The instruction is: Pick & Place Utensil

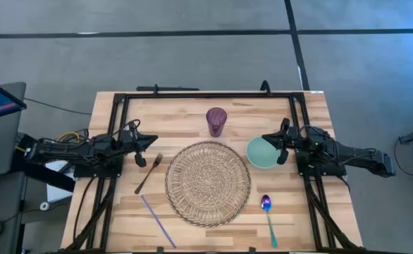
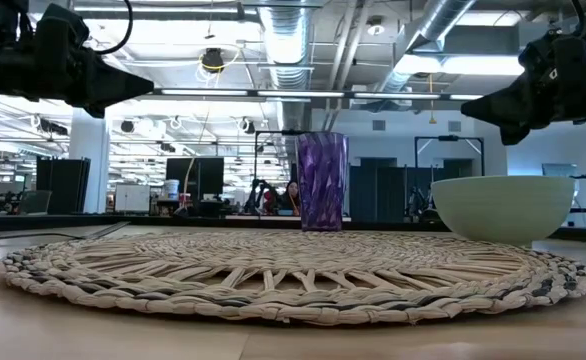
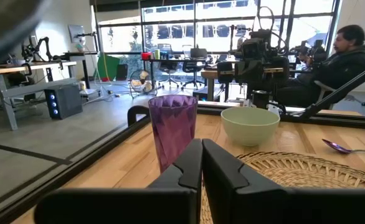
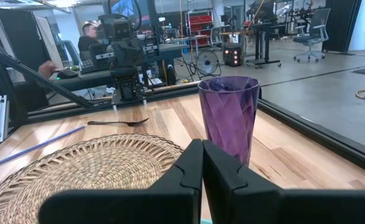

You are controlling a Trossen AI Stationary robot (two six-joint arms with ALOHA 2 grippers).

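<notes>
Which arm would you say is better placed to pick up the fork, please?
Probably the left: the fork lies just beside the left gripper, while the right gripper waits across the placemat.

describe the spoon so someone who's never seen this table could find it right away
Start at the round woven placemat in the middle of the wooden table. The spoon lies on bare wood beside it, on the right arm's side, below the pale green bowl. Its shiny purple-blue bowl and teal handle distinguish it from the dark fork opposite.
</notes>
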